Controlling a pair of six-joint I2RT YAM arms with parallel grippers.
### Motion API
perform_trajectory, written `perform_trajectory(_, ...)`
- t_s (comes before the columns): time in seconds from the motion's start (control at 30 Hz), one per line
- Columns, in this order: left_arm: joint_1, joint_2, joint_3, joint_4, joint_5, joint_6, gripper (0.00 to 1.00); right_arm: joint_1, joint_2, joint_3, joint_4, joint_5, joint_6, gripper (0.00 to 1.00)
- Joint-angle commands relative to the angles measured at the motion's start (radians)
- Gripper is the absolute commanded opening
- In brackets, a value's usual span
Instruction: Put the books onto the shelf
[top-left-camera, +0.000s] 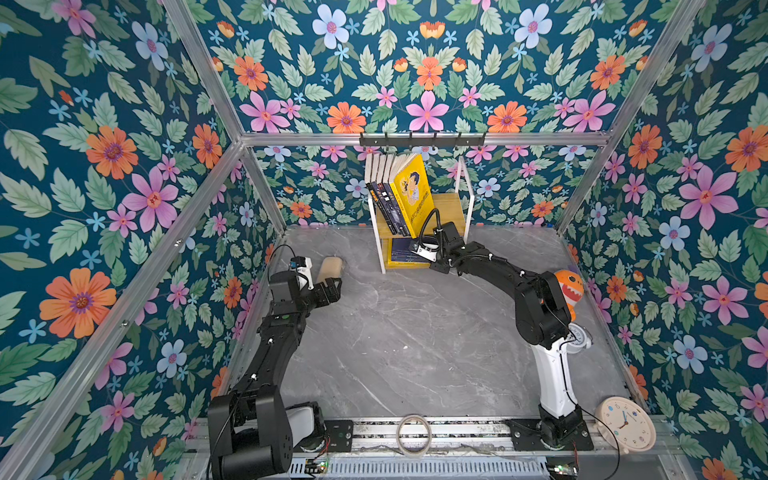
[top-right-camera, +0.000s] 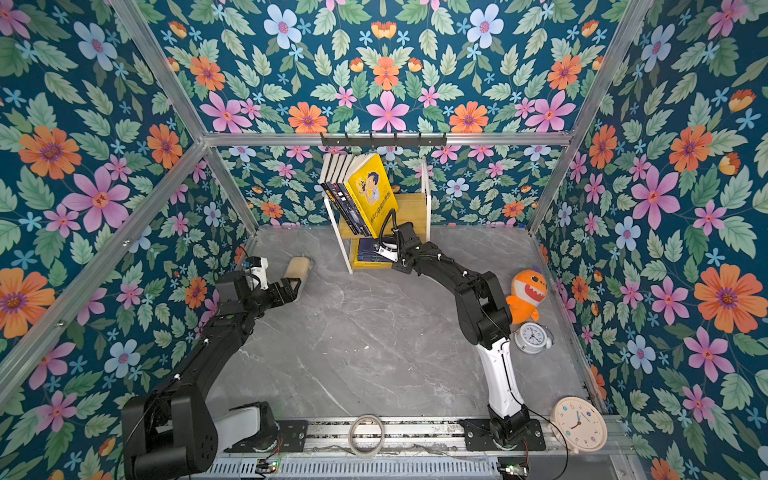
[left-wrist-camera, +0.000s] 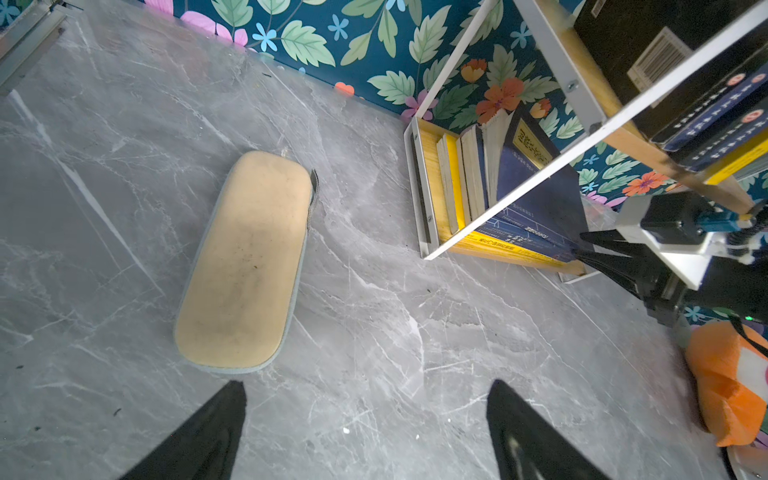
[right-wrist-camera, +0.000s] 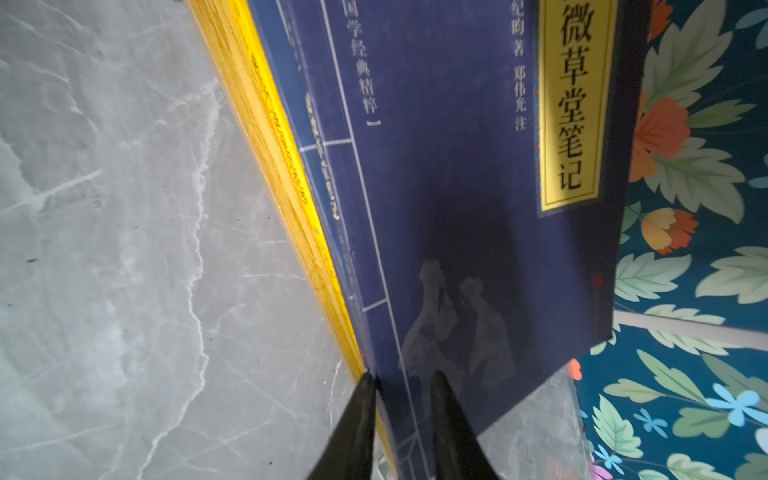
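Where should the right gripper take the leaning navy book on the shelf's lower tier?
Probably its spine-end corner, from the open front of the shelf. The navy book leans on neighbouring books, leaving only that corner free; the right gripper is poised there.

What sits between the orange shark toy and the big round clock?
A little white alarm clock stands there, nearer the shark toy than the round clock; a top view shows it.

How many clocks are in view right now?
2. A cream round clock lies at the near right corner; a small white alarm clock sits beside the orange shark plush. Others may be hidden.
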Motion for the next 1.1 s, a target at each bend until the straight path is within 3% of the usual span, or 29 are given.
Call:
perform_trajectory(0.0, 0.003, -0.002, 0.002, 0.004, 0.003, 0.003, 0.92, -0.004, -0.001, 0.004, 0.018, 0.006, -0.009, 0.23)
perform_trajectory(0.23, 0.006, -0.005, 0.001, 0.005, 0.005, 0.000, 0.92, -0.008, -0.005, 0.003, 0.014, -0.007, -0.013, 0.21)
perform_trajectory(0.4, 0.010, -0.005, 0.002, 0.002, -0.001, 0.004, 0.92, -0.001, -0.083, -0.051, 0.013, -0.120, 0.043, 0.27)
perform_trajectory(0.67, 0.013, 0.006, 0.001, 0.010, 0.005, -0.005, 0.92, 0.062, -0.188, -0.280, 0.322, -0.288, 0.128, 0.56)
perform_trajectory(0.93, 0.015, 0.000, -0.003, 0.012, 0.007, -0.005, 0.92, 0.095, -0.045, -0.210, 0.477, -0.271, 0.078, 0.70)
perform_trajectory(1.07, 0.021, -0.001, -0.003, 0.009, -0.004, 0.005, 0.92, 0.094, 0.019, -0.108, 0.439, -0.276, 0.068, 0.73)
